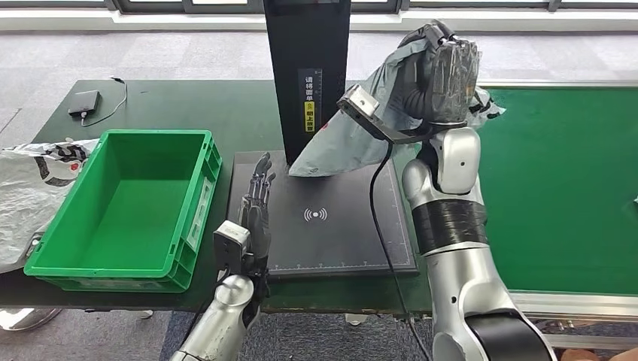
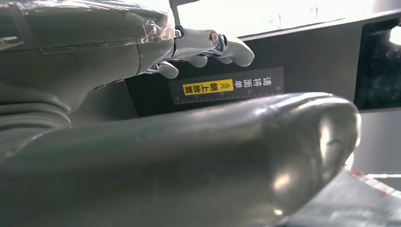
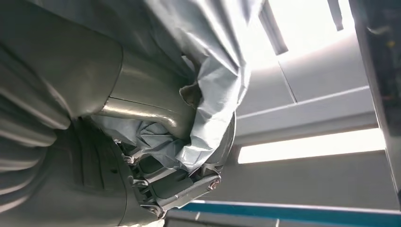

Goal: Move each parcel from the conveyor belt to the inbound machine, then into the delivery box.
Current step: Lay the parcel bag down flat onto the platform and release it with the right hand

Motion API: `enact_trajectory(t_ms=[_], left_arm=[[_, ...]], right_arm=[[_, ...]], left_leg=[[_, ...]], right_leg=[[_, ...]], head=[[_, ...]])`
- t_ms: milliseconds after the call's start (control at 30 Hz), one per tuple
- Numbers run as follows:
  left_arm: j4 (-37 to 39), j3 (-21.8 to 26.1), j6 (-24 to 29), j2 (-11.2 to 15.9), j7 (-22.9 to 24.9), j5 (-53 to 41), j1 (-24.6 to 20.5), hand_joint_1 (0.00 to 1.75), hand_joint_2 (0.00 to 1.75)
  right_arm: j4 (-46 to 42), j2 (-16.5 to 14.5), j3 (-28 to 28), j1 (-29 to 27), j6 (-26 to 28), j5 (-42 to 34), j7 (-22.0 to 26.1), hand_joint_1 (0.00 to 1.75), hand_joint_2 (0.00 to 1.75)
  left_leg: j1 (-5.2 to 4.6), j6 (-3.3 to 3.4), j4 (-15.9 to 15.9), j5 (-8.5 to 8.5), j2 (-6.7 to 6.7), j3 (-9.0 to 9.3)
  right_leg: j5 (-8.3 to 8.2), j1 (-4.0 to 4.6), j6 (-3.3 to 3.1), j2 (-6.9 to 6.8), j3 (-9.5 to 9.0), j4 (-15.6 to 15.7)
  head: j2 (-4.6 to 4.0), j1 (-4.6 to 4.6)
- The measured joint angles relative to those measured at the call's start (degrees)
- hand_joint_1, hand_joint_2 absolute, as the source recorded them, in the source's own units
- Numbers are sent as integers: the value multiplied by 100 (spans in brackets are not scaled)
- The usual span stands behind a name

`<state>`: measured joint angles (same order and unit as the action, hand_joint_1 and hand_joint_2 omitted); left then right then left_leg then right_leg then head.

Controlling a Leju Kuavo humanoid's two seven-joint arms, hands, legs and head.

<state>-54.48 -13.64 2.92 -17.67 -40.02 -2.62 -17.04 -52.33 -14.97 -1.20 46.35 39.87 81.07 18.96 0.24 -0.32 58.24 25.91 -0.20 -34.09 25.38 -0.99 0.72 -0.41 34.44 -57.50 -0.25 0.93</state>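
Parcel (image 1: 353, 135), a grey poly bag, is gripped at its upper end by the right hand (image 1: 444, 71), raised at 1 o'clock in the head view; in the right wrist view the bag (image 3: 208, 61) is seen bunched inside the closed fingers (image 3: 151, 116). The bag's lower corner hangs down at the back edge of the black scanner pad (image 1: 323, 214), just in front of the black column (image 1: 307, 68); whether it touches the pad cannot be told. Left hand (image 1: 257, 199) is held over the pad's left edge at 7 o'clock, fingers extended and apart, nothing gripped. In the left wrist view its fingertips (image 2: 231, 47) are seen pointing toward the yellow label (image 2: 208, 87) on the column. Green box (image 1: 128, 210) sits on the tabletop (image 1: 226, 105) at 9 o'clock, beside the pad. Green conveyor (image 1: 564, 188) lies at 3 o'clock. A white bag (image 1: 30, 188) lies left of the box.
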Motion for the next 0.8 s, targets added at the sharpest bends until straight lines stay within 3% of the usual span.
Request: enact_trajectory(t_ms=[100, 167, 233, 300, 467, 800], left_arm=[[49, -16, 78, -11, -1, 33, -41, 0, 0], [56, -19, 183, -16, -2, 36, -48, 0, 0], [50, -17, 270, -19, -2, 37, -51, 0, 0], [47, -16, 304, -19, -2, 37, -51, 0, 0], [47, -15, 326, -19, -2, 38, -51, 0, 0], [47, -15, 326, -19, -2, 39, -51, 0, 0]], right_arm=[[410, -172, 112, -47, -8, -354, 305, 175, 175], [986, -325, -6, -187, -26, -1340, 510, 175, 175], [1477, -440, -431, -452, -32, -2441, 540, 175, 175], [1793, -478, -934, -662, -22, -2911, 523, 175, 175], [2272, -481, -1606, -817, -3, -2975, 508, 175, 175], [2572, -481, -1877, -847, 12, -2985, 508, 175, 175]], left_leg=[[3, -1, -3, 1, 6, 0], [8, -2, -4, 1, 10, 1], [11, -2, -5, 1, 9, -1], [12, -3, -4, 1, 7, -6], [13, -4, -4, 0, 3, -10], [12, -3, -3, 0, 3, -11]], right_leg=[[0, 2, -1, 7, 0, -1], [1, 7, -2, 14, -1, -1], [2, 11, -4, 13, 2, -2], [2, 11, -5, 10, 9, -3], [4, 12, -7, 5, 10, -2], [3, 11, -6, 5, 10, 0]], head=[[1, -1], [0, 1], [0, 0], [1, -1], [1, 0], [1, 1]])
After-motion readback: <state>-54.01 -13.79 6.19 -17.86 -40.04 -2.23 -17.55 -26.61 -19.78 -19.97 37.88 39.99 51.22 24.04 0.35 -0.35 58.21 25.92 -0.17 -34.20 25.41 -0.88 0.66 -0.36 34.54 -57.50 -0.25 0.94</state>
